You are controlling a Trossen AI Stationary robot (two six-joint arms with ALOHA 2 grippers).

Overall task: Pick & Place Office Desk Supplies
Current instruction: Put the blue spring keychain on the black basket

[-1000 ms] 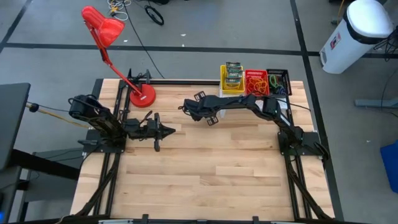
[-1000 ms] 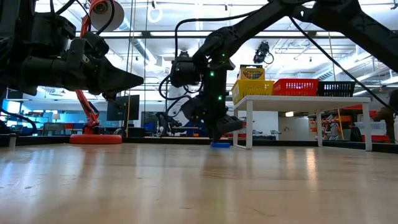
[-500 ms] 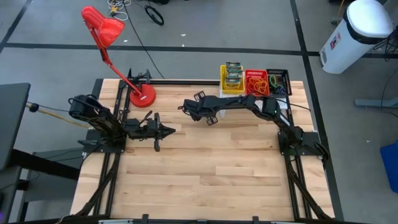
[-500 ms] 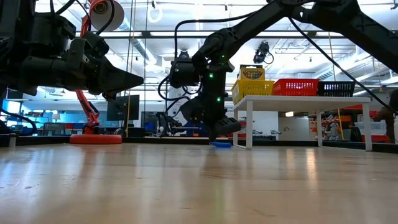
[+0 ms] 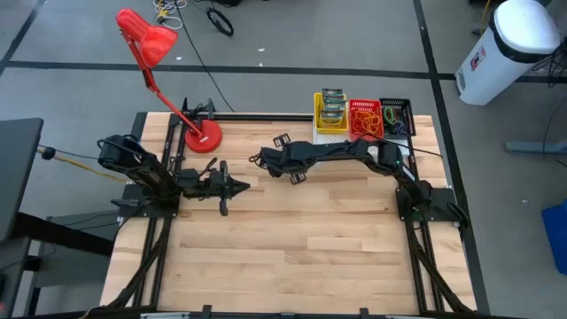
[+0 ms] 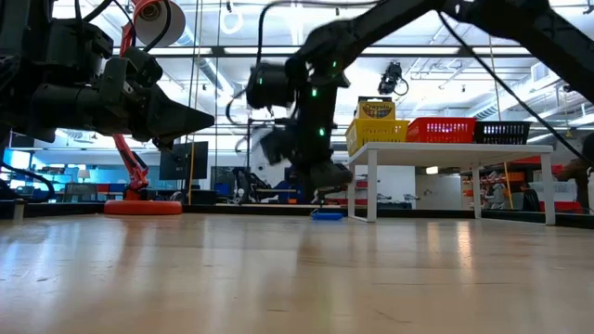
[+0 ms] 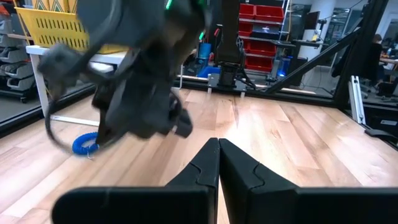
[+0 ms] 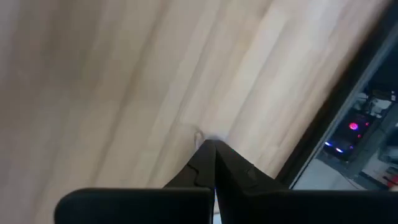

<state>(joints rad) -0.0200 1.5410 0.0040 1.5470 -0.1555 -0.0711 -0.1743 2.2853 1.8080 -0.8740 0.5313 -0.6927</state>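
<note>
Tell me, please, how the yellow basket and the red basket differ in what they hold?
The yellow basket holds crayon boxes stacked inside, while the red basket holds a loose tangle of rubber bands in mixed colours. The yellow basket stands nearer the lamp. Both sit side by side at the table's far edge.

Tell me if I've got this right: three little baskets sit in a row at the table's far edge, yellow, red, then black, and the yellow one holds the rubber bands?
Not quite. In the high view the rubber bands fill the red basket; the yellow basket holds crayon boxes. The black basket does end the row.
</note>
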